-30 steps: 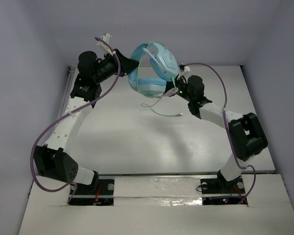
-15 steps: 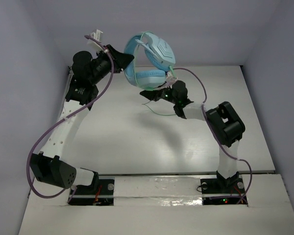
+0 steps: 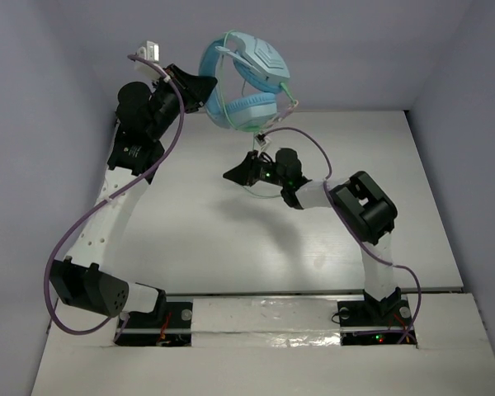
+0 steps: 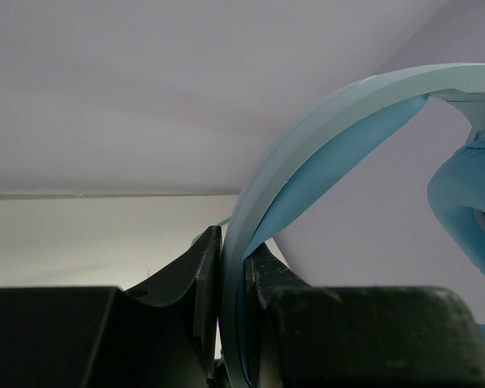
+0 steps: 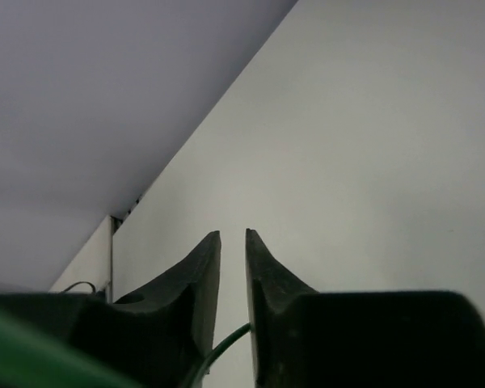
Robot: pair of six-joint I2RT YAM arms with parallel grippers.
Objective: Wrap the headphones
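we find the left gripper (image 4: 233, 242) clamped on the headband (image 4: 331, 109) of the headphones (image 3: 252, 107), aloft over the table's (image 3: 231, 247) far edge. right gripper (image 5: 233, 241) narrowly parted, green cable (image 5: 225, 346) loose between. we advise closing on it before winding, with light tension.

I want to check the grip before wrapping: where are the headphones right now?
In the top view the headphones are held in the air near the back wall, just left of centre, their headband clamped in the left hand.

Soft, even light; blurred foregrounds
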